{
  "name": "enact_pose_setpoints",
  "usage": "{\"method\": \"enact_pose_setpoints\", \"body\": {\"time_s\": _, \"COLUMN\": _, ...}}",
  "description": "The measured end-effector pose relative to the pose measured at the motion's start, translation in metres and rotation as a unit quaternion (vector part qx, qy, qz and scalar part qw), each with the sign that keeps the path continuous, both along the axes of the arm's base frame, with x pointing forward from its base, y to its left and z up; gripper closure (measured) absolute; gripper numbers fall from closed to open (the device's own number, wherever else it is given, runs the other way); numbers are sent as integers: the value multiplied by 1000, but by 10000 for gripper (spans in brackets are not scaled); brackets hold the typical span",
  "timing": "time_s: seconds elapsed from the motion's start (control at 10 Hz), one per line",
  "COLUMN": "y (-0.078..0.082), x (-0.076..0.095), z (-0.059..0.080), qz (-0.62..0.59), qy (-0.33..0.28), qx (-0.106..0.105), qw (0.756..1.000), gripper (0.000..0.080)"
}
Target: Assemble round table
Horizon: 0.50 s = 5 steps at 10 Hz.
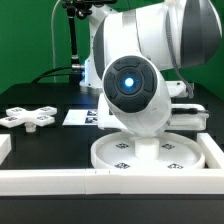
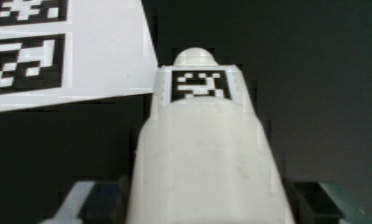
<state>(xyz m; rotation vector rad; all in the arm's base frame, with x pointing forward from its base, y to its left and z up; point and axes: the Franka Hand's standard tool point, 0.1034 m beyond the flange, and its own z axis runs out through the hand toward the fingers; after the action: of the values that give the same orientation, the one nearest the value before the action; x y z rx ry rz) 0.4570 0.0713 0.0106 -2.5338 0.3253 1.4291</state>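
From the exterior view we see the setting. The arm (image 1: 135,70) fills the middle of the picture and hides its own gripper, so that view alone does not tell us what it carries. In front of the arm the large round disc (image 1: 150,171) lies flat on the black table (image 1: 50,145), tucked into the corner made by the white border rails (image 1: 45,181) toward the exterior view's right. The cross-shaped base (image 1: 30,117) lies flat toward the exterior view's left, well apart from the disc. The marker board (image 1: 78,117) lies between the base and the arm, partly covered by the arm.

The wrist view gives us what the other hides. The gripper (image 2: 197,205) has the short cylinder leg (image 2: 201,150) between its fingers (image 2: 90,203), which show only as dark, blurred edges on either side of the leg's near end. The jaws stand partly open, pressed against the leg's sides. The leg points away from the camera, a square tag just below its rounded far tip. Beyond it we see black table and a corner of the marker board (image 2: 58,50). We cannot tell whether the leg's tip touches anything.
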Motion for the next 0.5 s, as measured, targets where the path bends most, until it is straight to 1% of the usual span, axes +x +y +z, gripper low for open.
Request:
{"method": "enact_pose_setpoints", "body": {"time_s": 0.1, "y": -1, "x": 0, "z": 2, "qz": 2, "qy": -1, "qx": 4, "qw": 1000, "gripper": 392}}
{"method": "enact_pose_setpoints", "body": {"time_s": 0.2, "y": -3, "x": 1, "z": 11, "qz": 10, "qy": -1, "qx": 18, "qw": 1000, "gripper": 392}}
{"method": "enact_pose_setpoints", "body": {"time_s": 0.3, "y": -7, "x": 7, "z": 29, "qz": 19, "qy": 2, "qx": 36, "qw": 999, "gripper": 392}}
{"method": "enact_pose_setpoints", "body": {"time_s": 0.4, "y": -11, "x": 20, "z": 46, "qz": 24, "qy": -8, "qx": 46, "qw": 999, "gripper": 390}}
{"method": "enact_pose_setpoints", "body": {"time_s": 0.5, "y": -12, "x": 31, "z": 59, "qz": 29, "qy": -21, "qx": 53, "qw": 998, "gripper": 390}}
